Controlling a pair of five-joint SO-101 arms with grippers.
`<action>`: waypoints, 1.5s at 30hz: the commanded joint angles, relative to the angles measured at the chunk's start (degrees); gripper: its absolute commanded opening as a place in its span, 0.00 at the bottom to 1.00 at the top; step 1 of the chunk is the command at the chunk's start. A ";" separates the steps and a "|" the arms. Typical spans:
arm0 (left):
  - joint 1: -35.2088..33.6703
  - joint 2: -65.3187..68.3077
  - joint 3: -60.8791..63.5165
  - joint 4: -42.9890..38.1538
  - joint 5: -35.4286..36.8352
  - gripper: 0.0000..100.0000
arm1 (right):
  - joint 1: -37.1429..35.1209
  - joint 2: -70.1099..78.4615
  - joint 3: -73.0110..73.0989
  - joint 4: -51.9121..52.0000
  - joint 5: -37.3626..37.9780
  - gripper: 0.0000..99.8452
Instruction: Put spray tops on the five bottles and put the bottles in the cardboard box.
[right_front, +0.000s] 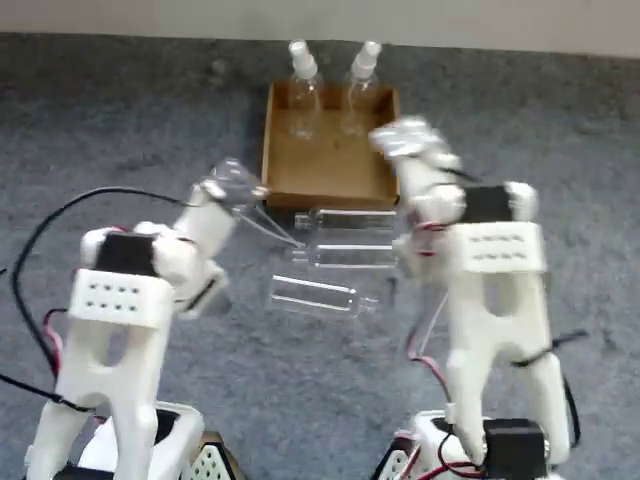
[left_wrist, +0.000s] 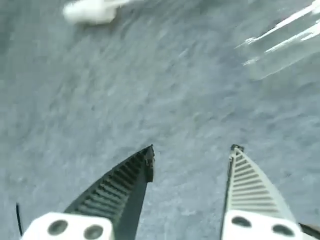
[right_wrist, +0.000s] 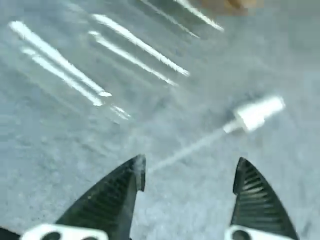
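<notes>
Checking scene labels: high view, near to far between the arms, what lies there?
Nearest lying bottle → middle lying bottle → farthest lying bottle → cardboard box → at its far end, side by side, left capped bottle and right capped bottle.

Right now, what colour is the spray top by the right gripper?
Spray top: white; best in right wrist view.

no text, label, brand, number or sign legible, on any surface in view
</notes>
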 joint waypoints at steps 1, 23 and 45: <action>14.55 0.22 -5.23 1.67 4.48 0.19 | 11.38 -2.95 2.24 0.75 -0.70 0.24; 33.89 31.43 -25.89 1.67 -1.93 0.24 | 24.22 -3.47 36.44 -24.48 -6.51 0.24; 30.64 46.64 -26.33 -13.19 -6.86 0.24 | 26.07 -3.47 42.24 -30.55 -8.26 0.24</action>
